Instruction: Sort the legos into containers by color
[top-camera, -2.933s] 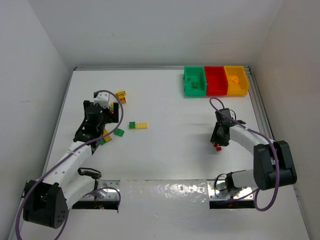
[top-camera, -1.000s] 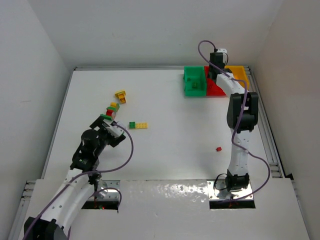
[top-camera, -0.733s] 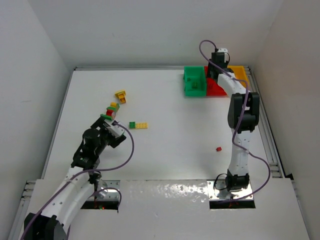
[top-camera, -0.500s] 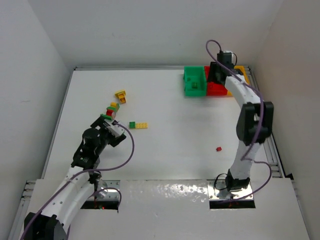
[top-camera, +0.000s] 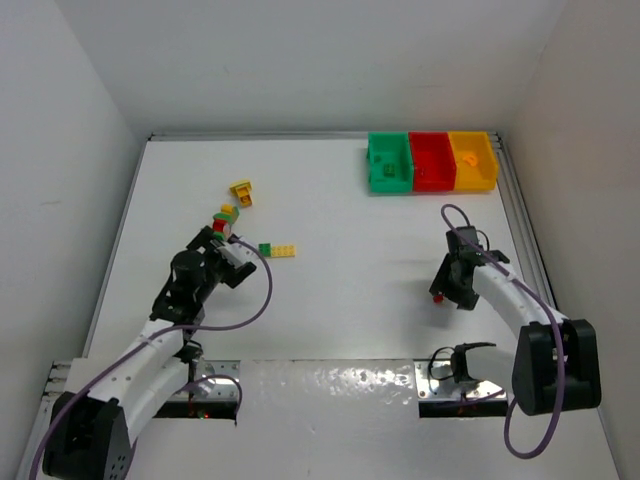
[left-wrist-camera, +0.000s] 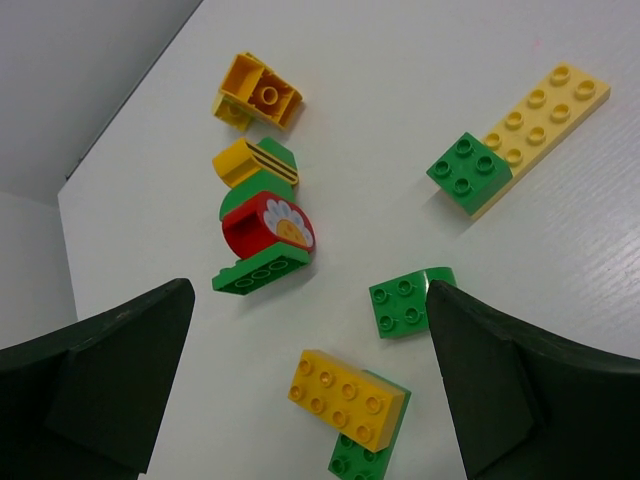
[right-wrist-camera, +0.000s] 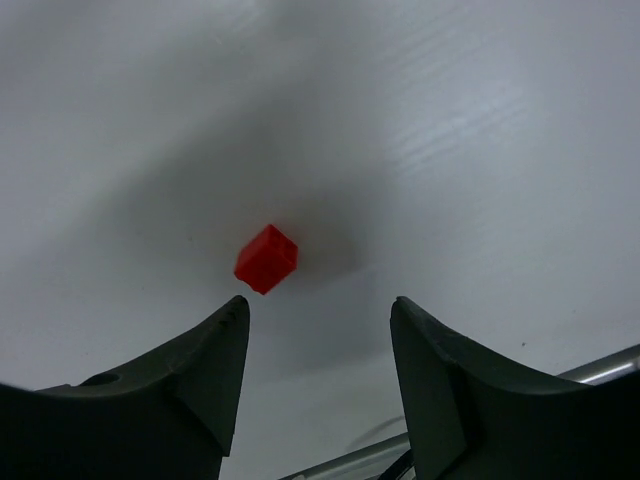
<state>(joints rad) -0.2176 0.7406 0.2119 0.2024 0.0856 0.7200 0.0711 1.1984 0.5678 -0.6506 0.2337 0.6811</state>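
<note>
Your sort has barely begun. The three small open-top plastic bins stand in a row at the far right corner of the white table (top-camera: 330, 200): the green bin (top-camera: 390, 186), the red bin (top-camera: 433, 185) and the yellow-orange bin (top-camera: 474, 184). From above you can make out one green brick (top-camera: 385, 170) in the green bin and one orange brick (top-camera: 467, 157) in the yellow-orange bin. Whether the red bin holds anything, I cannot tell.

Your right gripper (right-wrist-camera: 318, 310) hangs low over the table toward its right edge, jaws apart with nothing between them. The small red cube brick (right-wrist-camera: 266, 259) lies on the surface just ahead of the fingertips, nearer to one than the other. That looks like your next pick, bound for the red bin.

Your left gripper (left-wrist-camera: 310, 290) stands wide open and empty above the loose pile toward the left edge. There you have:
- an orange hollow brick (left-wrist-camera: 255, 92)
- a yellow striped piece (left-wrist-camera: 255, 160)
- a red round piece with a daisy (left-wrist-camera: 265, 222)
- a green flat plate (left-wrist-camera: 262, 275)
- a green square brick (left-wrist-camera: 400, 305)
- a yellow brick (left-wrist-camera: 345, 395) on a green one
- a long pale yellow plate (left-wrist-camera: 535, 110) with a green square stuck on its end

All of these are yet to be binned, so most of the work remains.
</note>
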